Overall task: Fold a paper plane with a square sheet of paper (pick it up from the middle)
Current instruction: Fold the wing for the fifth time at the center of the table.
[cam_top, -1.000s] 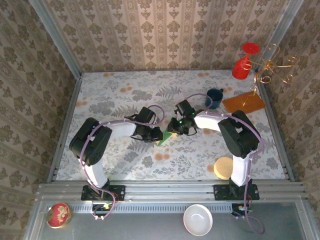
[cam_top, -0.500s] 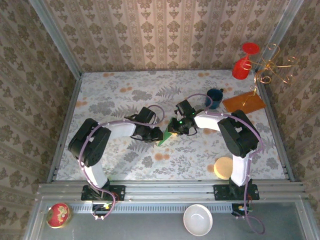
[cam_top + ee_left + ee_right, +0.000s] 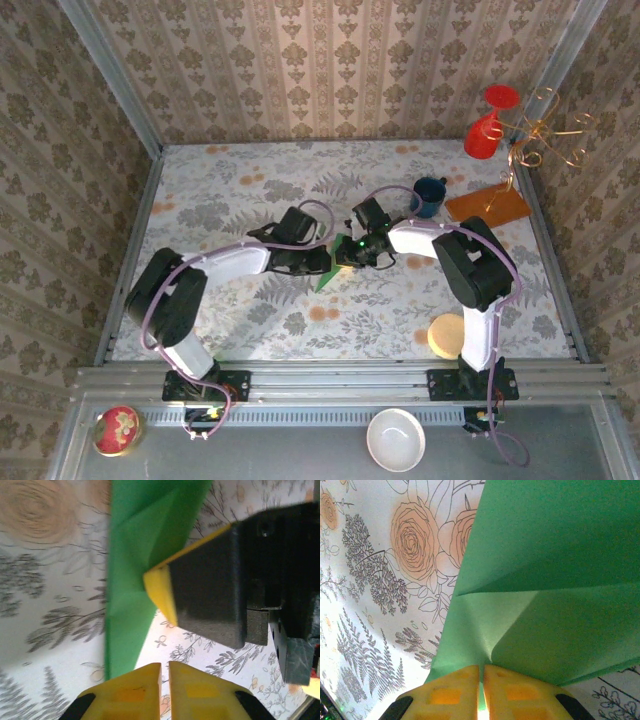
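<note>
Where the two arms meet, left of the mug [image 3: 430,196] and nearer the arm bases than it, the paper [image 3: 323,276] shows as a small green wedge between the wrists. It is already folded over itself, and the right wrist camera shows a diagonal crease running across it.

Right gripper [image 3: 481,669]: yellow fingers pressed together to a hairline slit. The paper's edge runs down into that slit, so it is pinched. From the left wrist camera I see this same gripper, black with a yellow pad, biting the paper's right edge.

Left gripper [image 3: 165,666]: fingers drawn almost together, with a thin gap between them. The paper's narrow lower end comes down to the top of one finger, beside the gap and not in it. I cannot tell whether anything is caught there.

Flowered cloth [image 3: 250,190] lies under all of it. The board [image 3: 487,206] sits just right of the mug, well apart from the paper.
</note>
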Tool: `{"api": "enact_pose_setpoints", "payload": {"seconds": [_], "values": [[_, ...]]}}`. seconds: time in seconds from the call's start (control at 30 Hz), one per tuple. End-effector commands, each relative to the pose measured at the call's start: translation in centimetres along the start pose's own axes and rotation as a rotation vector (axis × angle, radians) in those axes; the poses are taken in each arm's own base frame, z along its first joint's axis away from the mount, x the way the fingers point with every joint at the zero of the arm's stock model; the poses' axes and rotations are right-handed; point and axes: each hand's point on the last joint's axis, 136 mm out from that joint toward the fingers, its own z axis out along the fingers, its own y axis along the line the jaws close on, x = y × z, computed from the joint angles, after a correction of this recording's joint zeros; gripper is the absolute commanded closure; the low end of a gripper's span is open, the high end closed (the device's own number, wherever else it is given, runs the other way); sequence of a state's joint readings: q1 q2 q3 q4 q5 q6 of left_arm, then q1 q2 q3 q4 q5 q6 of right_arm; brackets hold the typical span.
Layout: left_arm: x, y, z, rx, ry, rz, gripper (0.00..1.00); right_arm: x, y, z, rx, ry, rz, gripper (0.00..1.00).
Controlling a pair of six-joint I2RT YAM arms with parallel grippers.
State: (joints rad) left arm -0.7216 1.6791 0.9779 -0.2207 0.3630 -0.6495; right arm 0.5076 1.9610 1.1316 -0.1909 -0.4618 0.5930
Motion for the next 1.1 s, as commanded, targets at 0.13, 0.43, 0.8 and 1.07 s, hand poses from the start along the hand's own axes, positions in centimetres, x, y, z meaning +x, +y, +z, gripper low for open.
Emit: {"api": "enact_pose_setpoints", "payload": {"seconds": [0.13,0.43,0.8,1.07], "values": [[-0.1,0.3,1.8,0.014,0.05,-0.015,0.92,3.2,-3.6,1.4,0.096,0.115,0.046,0.86],[-0.1,0.3,3.0,0.051,0.09,-0.023,0.95,3.3,-3.6,1.6,0.077,0.122,0.047,0.88],[0.4,1.5,4.3,0.027,0.135,-0.044,0.96,3.6,-4.4,1.7,0.094,0.132,0.063,0.89],[2.4,3.0,4.3,-0.007,0.176,-0.071,0.98,3.9,-5.4,1.9,0.134,0.144,0.077,0.9]]}}
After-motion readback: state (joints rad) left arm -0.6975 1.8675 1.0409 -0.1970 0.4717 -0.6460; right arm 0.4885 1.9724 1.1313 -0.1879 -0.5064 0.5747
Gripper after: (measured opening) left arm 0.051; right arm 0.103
